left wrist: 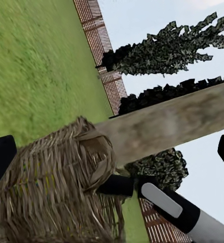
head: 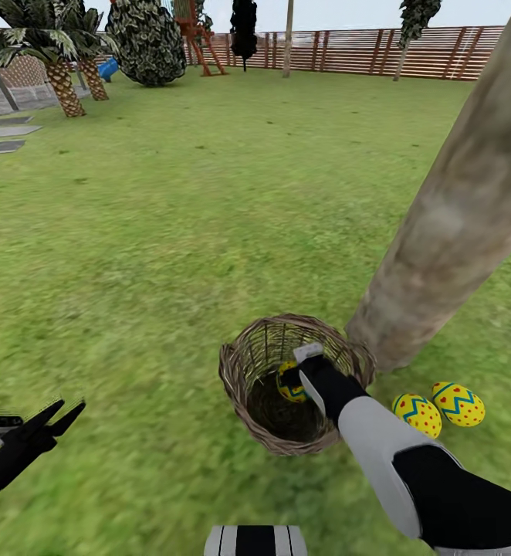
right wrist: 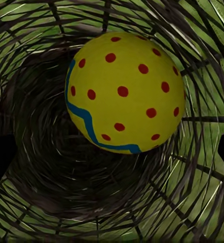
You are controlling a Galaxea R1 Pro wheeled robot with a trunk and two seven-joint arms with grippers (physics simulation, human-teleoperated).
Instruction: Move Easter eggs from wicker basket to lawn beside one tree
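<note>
The wicker basket (head: 238, 372) stands on the lawn (head: 209, 201) at the foot of the thick pale tree (head: 456, 208). One yellow Easter egg (head: 292, 392) with red dots lies inside it. My right gripper (head: 290, 377) reaches down into the basket, open, its jaws spread wide on either side of that egg (right wrist: 124, 93). Two more eggs (head: 416, 414) (head: 458, 404) rest on the grass beside the trunk. At the lower left my left gripper (head: 69, 408) hovers open over the grass, looking at the basket (left wrist: 51, 177) and trunk (left wrist: 183, 121).
Palms (head: 62, 85) and grey paving slabs (head: 8, 131) lie far back left. A dark bush (head: 147, 42) and a slatted wooden fence (head: 363, 50) close the far side. Open grass stretches ahead and to the left of the basket.
</note>
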